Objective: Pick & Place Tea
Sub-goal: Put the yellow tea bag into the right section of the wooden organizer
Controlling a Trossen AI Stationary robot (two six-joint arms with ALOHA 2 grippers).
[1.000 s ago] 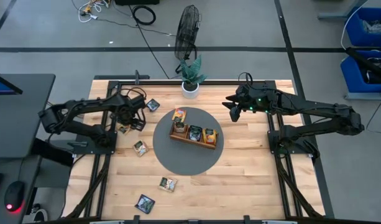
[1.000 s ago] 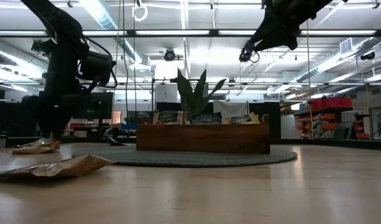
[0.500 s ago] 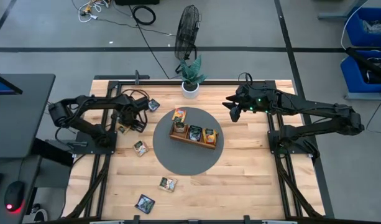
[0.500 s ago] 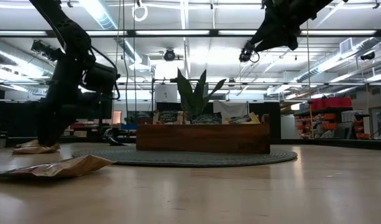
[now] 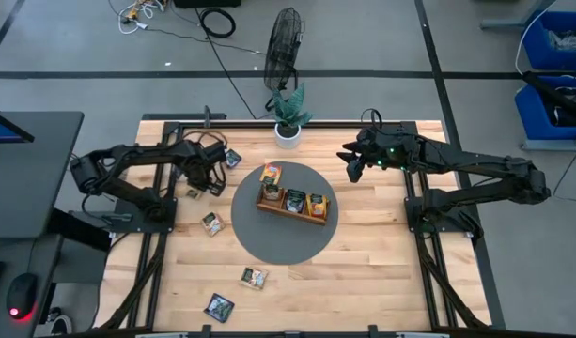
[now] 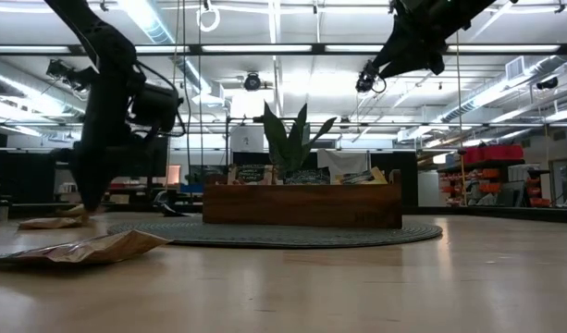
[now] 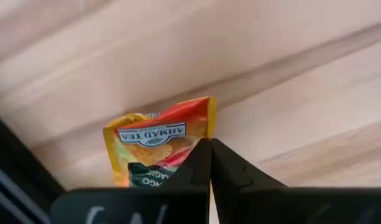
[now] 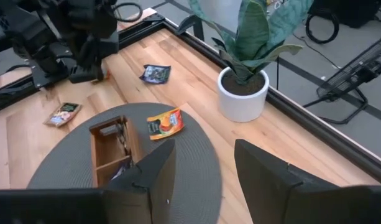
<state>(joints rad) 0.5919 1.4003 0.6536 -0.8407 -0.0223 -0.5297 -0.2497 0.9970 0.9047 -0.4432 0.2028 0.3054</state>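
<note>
- The left gripper has its dark fingers pinched together on the edge of a flat, glossy orange-yellow foil tea sachet over the pale wood-plank table, at the table's left side, near the round grey woven mat.
- The right gripper hangs high with its fingers spread and empty, above the mat's far-right edge.
- Bare planks lie around the sachet.
</note>
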